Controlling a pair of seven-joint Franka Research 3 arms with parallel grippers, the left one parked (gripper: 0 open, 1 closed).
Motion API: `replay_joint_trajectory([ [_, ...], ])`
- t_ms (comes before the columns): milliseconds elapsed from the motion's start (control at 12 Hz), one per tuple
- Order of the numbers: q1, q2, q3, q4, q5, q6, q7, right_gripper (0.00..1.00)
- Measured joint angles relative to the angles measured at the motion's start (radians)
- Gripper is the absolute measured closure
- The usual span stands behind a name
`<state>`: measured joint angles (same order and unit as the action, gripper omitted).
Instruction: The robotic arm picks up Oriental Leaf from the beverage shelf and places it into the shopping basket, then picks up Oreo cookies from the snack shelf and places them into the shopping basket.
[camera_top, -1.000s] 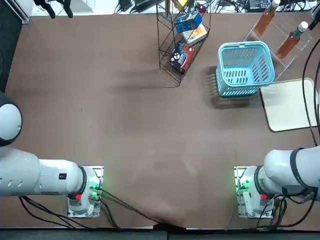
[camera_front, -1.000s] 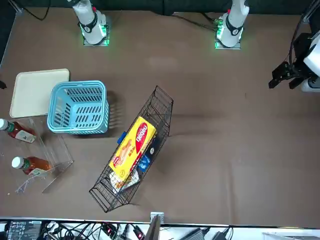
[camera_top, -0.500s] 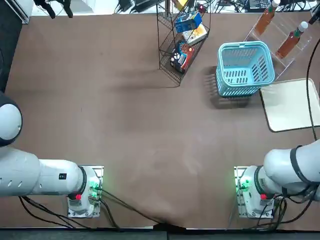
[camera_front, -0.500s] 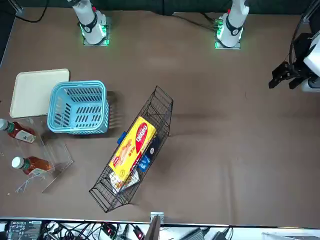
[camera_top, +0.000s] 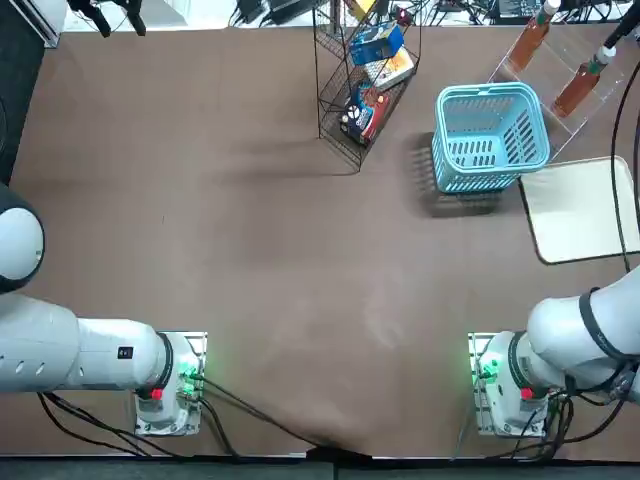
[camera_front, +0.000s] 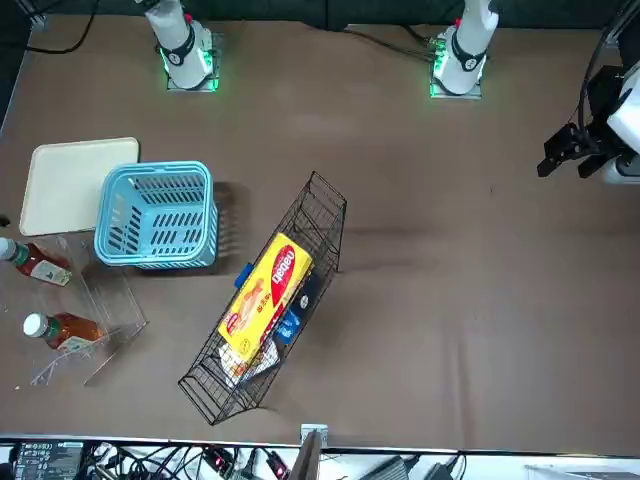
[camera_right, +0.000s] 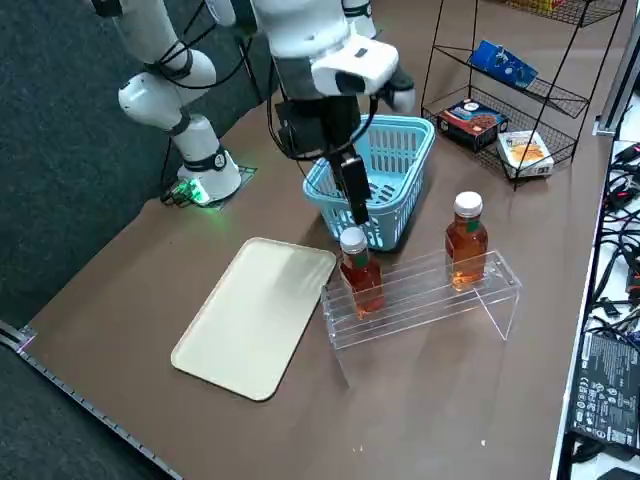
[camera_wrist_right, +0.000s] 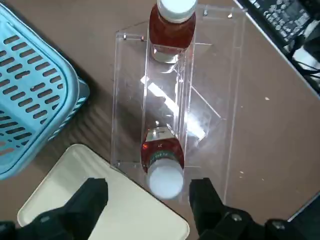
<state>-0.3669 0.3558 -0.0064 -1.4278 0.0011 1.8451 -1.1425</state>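
Smooth, glossy, see-through acrylic stepped stand; smooth light turquoise slotted plastic basket; black metal wire rack; smooth cream rounded-rectangle tray; smooth brown desk.

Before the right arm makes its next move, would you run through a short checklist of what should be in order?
1. Right gripper open: ok, its fingers stand apart.
2. Gripper lined up with the nearer amber tea bottle: ok, its white cap shows ahead, between the finger lines.
3. Bottle upright on the clear acrylic stand: ok.
4. Shopping basket ready to receive items: ok, upright and empty.
5. Blue Oreo pack on the black wire rack: ok, still to be moved.
6. Bottle's brand confirmed as Oriental Leaf: cannot tell, no readable label.
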Motion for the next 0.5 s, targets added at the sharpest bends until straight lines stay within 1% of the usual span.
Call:
replay_joint_trajectory([
  [250, -0.005, 0.033, 0.0, 0.001, 0.001, 0.024, 0.0, 0.0],
  [500, -0.023, 0.045, -0.001, 0.003, 0.001, 0.026, -0.001, 0.0],
])
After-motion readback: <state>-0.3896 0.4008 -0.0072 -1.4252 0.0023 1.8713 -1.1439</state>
